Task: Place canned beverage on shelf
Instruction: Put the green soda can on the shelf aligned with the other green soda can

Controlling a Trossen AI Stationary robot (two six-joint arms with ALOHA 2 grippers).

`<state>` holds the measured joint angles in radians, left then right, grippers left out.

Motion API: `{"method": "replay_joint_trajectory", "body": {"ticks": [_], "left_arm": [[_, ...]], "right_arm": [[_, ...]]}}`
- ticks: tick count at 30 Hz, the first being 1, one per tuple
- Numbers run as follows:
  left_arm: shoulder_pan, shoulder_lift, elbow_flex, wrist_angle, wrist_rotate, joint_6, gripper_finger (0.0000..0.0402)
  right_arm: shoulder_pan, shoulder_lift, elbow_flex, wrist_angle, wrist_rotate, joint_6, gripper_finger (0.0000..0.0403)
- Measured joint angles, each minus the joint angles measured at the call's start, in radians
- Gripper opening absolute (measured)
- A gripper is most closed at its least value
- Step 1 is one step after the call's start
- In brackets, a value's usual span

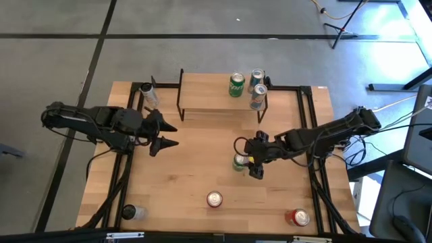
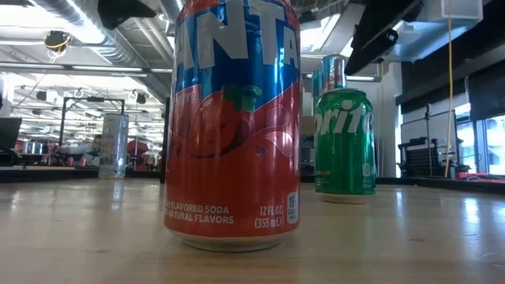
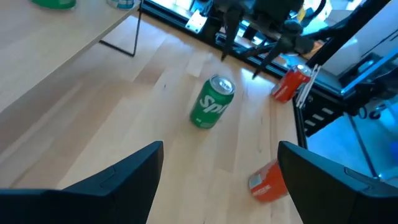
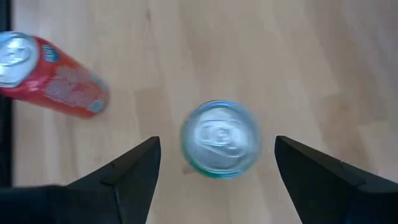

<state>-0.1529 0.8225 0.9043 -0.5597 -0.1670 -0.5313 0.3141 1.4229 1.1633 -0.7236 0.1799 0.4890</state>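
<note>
Left pincer point(image 1: 169, 133) open, hovering over bare surface point(image 1: 196, 169) left of centre. Shelf point(image 1: 219, 94) at back centre: three cans on it, one green point(image 1: 236, 85), two silver-blue point(image 1: 256, 78). One more can point(image 1: 148, 93) stands left of shelf. Right pincer point(image 1: 247, 156) open, above a green can point(image 1: 240, 162), not gripping. Front edge: three cans, two of them red point(image 1: 214, 199).

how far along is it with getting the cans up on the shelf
So far: three cans stand on the shelf, including a green one. In hand: the right gripper hangs, jaws open, above a green can on the table, not gripping it. Left: that can and several others. The left gripper waits open.
</note>
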Motion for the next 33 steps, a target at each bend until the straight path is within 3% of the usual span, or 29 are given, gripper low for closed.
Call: {"method": "replay_joint_trajectory", "body": {"ticks": [5,11,26,33], "left_arm": [[0.000,0.014,0.000,0.003,-0.018,-0.012,0.0308],[0.000,0.030,0.000,0.001,-0.032,-0.017,0.0308],[0.000,0.054,0.000,0.016,-0.023,-0.043,0.0308],[0.000,0.055,0.000,0.015,-0.022,-0.043,0.0309]], "right_arm": [[0.000,0.030,-0.037,0.052,0.014,-0.050,0.0301],[0.000,0.065,-0.086,0.099,0.113,-0.041,0.0301],[0.000,0.149,-0.120,0.224,0.098,-0.057,0.0300],[0.000,0.154,-0.121,0.212,0.091,-0.060,0.0236]]}}
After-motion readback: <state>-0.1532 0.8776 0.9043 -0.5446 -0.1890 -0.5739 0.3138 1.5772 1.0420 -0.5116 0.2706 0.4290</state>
